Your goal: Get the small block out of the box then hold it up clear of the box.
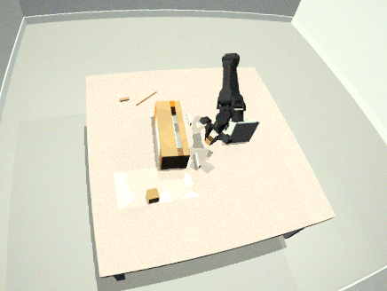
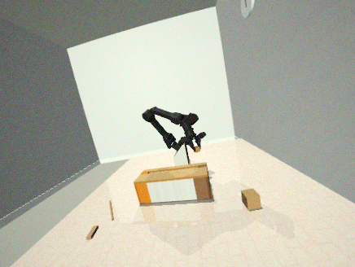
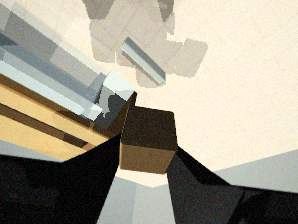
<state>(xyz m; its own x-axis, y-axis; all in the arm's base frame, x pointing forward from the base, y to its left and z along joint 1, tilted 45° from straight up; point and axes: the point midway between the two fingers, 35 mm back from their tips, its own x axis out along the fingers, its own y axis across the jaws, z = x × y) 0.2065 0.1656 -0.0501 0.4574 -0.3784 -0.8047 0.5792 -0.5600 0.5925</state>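
One block [image 3: 149, 142] gripped in the claw [image 1: 209, 138], raised.
The box [image 2: 175, 185] stands below on the bench [image 1: 248, 195], shelf contents unclear.

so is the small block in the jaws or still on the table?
In the jaws. The gripper is shut on the small block; in the exterior view the block hangs above the table, beyond the box.
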